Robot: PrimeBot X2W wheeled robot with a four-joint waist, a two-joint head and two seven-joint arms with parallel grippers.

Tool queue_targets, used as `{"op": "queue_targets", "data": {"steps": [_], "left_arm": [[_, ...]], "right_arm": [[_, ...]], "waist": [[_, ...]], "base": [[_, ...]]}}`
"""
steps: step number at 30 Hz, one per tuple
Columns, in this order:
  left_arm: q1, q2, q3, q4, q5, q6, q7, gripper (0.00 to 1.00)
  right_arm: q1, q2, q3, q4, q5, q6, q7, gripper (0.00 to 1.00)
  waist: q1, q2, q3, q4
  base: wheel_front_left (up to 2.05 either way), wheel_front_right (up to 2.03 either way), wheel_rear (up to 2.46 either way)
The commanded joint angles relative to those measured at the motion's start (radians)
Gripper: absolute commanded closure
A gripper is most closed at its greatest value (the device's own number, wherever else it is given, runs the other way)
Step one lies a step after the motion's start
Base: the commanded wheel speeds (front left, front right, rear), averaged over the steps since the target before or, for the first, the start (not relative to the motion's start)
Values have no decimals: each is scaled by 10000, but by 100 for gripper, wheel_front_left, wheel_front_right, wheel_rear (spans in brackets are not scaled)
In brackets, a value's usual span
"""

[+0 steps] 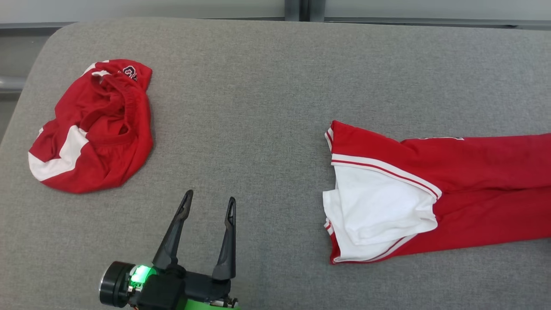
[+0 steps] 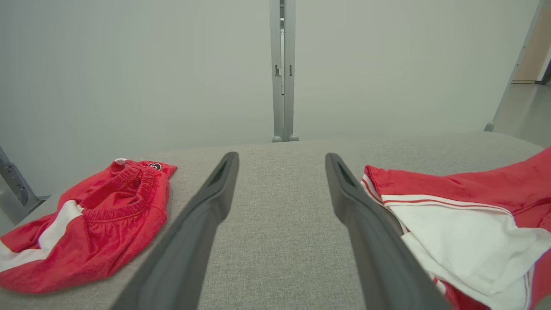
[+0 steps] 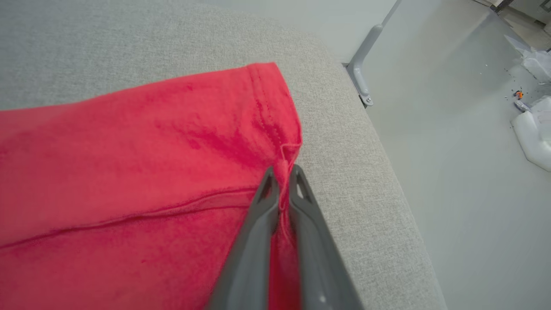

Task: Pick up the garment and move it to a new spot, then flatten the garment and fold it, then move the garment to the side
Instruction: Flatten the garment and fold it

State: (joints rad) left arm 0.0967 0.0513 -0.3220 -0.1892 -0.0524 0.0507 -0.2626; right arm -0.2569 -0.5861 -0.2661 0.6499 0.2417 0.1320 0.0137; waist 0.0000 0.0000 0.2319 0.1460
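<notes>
The garment (image 1: 473, 172) is red with white panels and striped trim. It lies stretched across the right side of the grey padded table (image 1: 258, 86), running off the head view's right edge. My right gripper (image 3: 282, 172) is shut on a pinch of its red hem (image 3: 275, 125) close to the table's rounded corner. My left gripper (image 1: 209, 202) hovers open over bare table at the lower middle, well left of the garment's white end (image 1: 379, 211). In the left wrist view the left gripper (image 2: 282, 161) points between the garment (image 2: 473, 185) and another red heap.
A crumpled red and white pair of shorts (image 1: 94, 129) lies at the table's far left (image 2: 94, 215). The table edge (image 3: 366, 172) drops to grey floor just right of the right gripper. White plastic items (image 3: 533, 137) lie on that floor. A grey post (image 2: 282, 69) stands behind the table.
</notes>
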Motion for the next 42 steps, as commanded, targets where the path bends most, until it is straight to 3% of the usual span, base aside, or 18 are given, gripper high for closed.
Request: {"op": "queue_targets", "data": {"steps": [1, 7, 13, 20, 24, 32, 42], "left_arm": [[-122, 3, 14, 88, 80, -85, -25, 0], [-122, 2, 59, 229, 270, -62, -25, 0], [200, -1, 4, 486, 250, 38, -26, 0], [370, 0, -109, 640, 278, -67, -26, 0], [389, -2, -133, 668, 323, -130, -26, 0], [367, 20, -141, 651, 334, -245, -26, 0], [177, 12, -263, 718, 255, -311, -26, 0]], "right_arm": [[75, -44, -57, -243, -122, -25, 130, 100], [429, 259, -206, -1767, -566, -25, 616, 100], [1428, 1122, -282, -4197, -1178, -25, 1461, 100], [2445, 2140, 582, -7359, -1669, -25, 2861, 100], [2671, 2672, 1136, -8474, -1814, -23, 3253, 100], [2798, 3506, 2430, -9128, -1973, -23, 3375, 100], [2356, 4490, 3524, -8350, -1749, -23, 2994, 100]], "waist": [[0, 0, 15, -172], [0, 0, -232, -422], [0, 0, -701, -483], [0, 0, -1105, -405], [0, 0, -1193, -246], [0, 0, -1225, 189], [0, 0, -1025, 537]], "base": [[0, 0, 0], [0, 0, 0], [0, 0, 0], [0, 0, 0], [0, 0, 0], [0, 0, 0], [0, 0, 0]]}}
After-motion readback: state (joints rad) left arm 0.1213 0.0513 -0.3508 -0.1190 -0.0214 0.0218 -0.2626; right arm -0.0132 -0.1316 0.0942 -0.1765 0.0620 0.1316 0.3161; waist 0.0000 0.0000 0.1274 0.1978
